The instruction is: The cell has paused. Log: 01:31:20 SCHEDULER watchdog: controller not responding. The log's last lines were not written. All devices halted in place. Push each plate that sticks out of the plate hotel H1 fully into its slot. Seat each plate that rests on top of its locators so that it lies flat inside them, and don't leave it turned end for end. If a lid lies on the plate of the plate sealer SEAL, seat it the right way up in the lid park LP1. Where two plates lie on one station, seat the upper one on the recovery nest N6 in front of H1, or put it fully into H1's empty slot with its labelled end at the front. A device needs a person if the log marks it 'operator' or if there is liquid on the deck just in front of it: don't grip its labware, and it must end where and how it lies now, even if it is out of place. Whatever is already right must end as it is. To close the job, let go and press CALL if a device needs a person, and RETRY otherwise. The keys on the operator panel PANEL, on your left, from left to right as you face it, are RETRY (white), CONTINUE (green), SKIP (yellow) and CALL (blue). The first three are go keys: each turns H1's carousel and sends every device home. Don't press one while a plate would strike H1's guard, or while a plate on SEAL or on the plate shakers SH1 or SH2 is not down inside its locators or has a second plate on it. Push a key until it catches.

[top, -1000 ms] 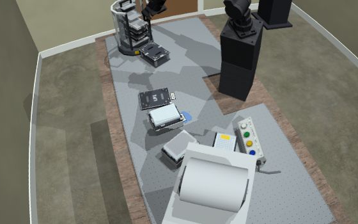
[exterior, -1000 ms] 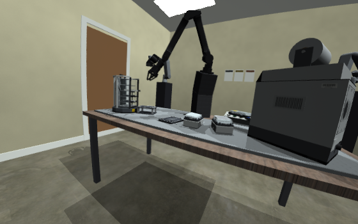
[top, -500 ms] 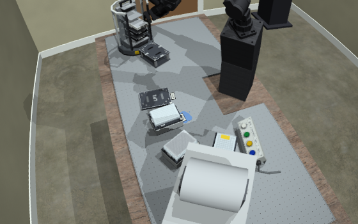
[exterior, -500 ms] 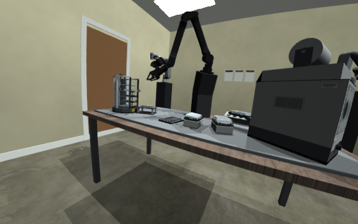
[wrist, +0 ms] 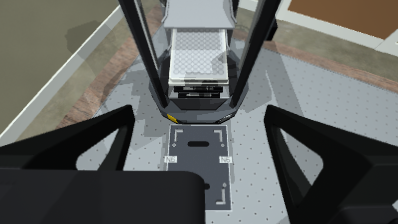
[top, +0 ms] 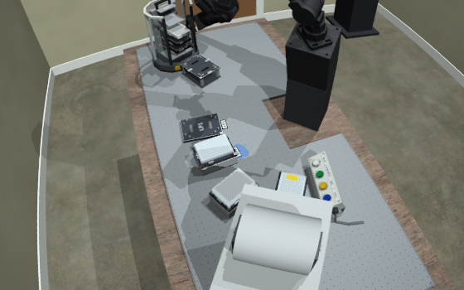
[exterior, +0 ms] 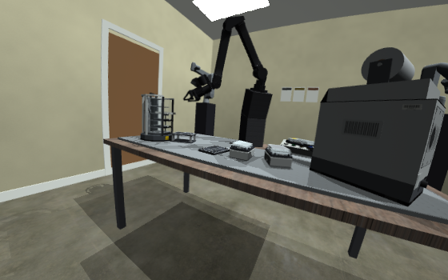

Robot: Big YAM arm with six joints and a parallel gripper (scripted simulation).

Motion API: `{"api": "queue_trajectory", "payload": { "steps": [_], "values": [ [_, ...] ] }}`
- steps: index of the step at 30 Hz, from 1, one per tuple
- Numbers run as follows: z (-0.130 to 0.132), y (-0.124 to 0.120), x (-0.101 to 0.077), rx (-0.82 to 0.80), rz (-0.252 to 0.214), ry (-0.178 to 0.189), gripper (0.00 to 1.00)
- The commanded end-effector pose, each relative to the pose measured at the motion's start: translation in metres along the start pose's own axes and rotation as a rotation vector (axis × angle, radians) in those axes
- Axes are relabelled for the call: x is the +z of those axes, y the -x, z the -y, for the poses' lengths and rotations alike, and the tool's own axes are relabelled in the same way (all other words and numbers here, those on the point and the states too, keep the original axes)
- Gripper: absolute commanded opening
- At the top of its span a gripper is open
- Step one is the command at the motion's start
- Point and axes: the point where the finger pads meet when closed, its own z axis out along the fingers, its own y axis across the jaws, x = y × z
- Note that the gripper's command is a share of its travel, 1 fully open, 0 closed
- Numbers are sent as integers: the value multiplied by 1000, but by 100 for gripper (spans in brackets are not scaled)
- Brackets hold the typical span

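On the near end of the wooden desk (top: 140, 137), on its grey perforated mat, sits the large white plate sealer with a roll on top (top: 277, 240). At its far side a white well plate with a yellow patch (top: 292, 183) lies on the sealer's stage. Just right of it lies the long white operator panel (top: 324, 181), with its white, green, yellow and blue round keys in a row.

Left of the sealer's far corner, a grey shaker block carries a white well plate (top: 233, 188) that looks turned at an angle. Farther on, a second shaker holds another white well plate (top: 214, 150), sitting tilted on its base, with a small blue puddle (top: 241, 151) on the mat touching its right side. Just beyond stands a flat black lid park marked with white figures (top: 200, 127).

At the far left end, the black recovery nest with slotted top (wrist: 199, 165) lies in front of the cylindrical plate hotel with dark posts (top: 152, 37). In the wrist view one white well plate (wrist: 198, 61) juts out of a hotel slot toward the nest.

The black end effector (exterior: 193, 95) hangs above the nest, aimed at the hotel, its fingers spread wide apart and holding nothing. The tall black arm pedestal (top: 310, 79) stands at the right edge.
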Motion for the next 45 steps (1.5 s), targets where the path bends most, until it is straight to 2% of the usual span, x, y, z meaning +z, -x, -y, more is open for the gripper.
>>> {"api": "queue_trajectory", "payload": {
  "steps": [1, 4, 5, 13, 17, 19, 20, 22, 25, 28, 30, 32, 40, 43, 45],
  "values": [
    [-3, 6, 1, 9, 16, 6, 100],
    [-3, 6, 1, 9, 16, 6, 100],
    [-9, -3, 8, 13, 20, 17, 98],
    [-8, -40, 26, 13, 17, 16, 82],
    [-8, -47, 30, 13, 16, 16, 78],
    [-8, -47, 30, 13, 16, 16, 74],
    [-16, -24, 28, 22, 53, 29, 72],
    [-15, -24, 28, 23, 53, 28, 68],
    [-6, -44, 30, 15, 14, 10, 62],
    [-3, -59, 44, 10, -10, 0, 56],
    [-3, -63, 53, 9, -12, 1, 52],
    [-3, -63, 53, 9, -12, 1, 52],
    [-6, -79, 89, 7, -13, 4, 36],
    [-6, -79, 89, 7, -13, 4, 30],
    [-9, -57, 92, 13, 16, 10, 26]
  ]
}}
